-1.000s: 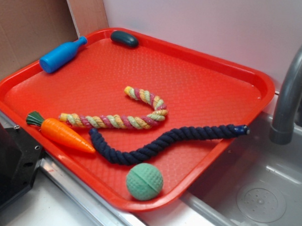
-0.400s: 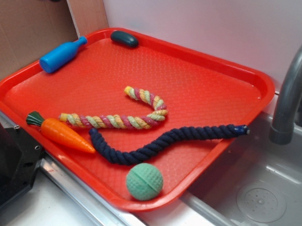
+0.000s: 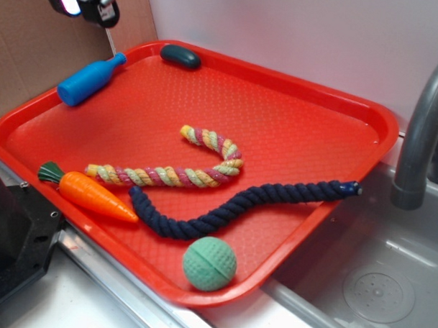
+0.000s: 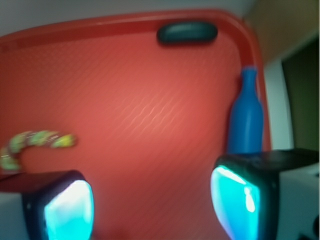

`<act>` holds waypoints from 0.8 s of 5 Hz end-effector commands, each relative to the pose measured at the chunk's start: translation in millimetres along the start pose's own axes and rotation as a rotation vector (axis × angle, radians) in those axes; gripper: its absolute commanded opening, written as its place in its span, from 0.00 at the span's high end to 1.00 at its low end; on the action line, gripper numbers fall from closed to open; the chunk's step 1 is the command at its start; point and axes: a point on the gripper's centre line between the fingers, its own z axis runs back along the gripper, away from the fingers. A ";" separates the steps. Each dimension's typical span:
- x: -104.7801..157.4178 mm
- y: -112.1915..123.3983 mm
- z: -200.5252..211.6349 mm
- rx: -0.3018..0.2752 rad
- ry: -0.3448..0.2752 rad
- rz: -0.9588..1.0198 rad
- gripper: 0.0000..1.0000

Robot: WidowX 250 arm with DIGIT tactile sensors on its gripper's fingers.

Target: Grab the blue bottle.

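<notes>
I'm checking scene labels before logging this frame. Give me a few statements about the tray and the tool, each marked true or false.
1. The blue bottle lies on its side by the red tray's rim. True.
2. The tool grips the bottle. False: it is open and holds nothing.
3. The green ball touches the bottle. False: they lie at opposite ends of the tray.
4. The orange carrot lies beside the multicolored rope. True.

Black tool (image 4: 152,205) with glowing cyan finger pads (image 4: 68,210).
</notes>
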 end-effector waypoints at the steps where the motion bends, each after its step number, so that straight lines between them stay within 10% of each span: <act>1: 7.3 2.4 9.9 0.020 -0.037 -0.006 0.00; 4: 6.9 55.3 -19.3 0.054 -0.029 0.178 0.00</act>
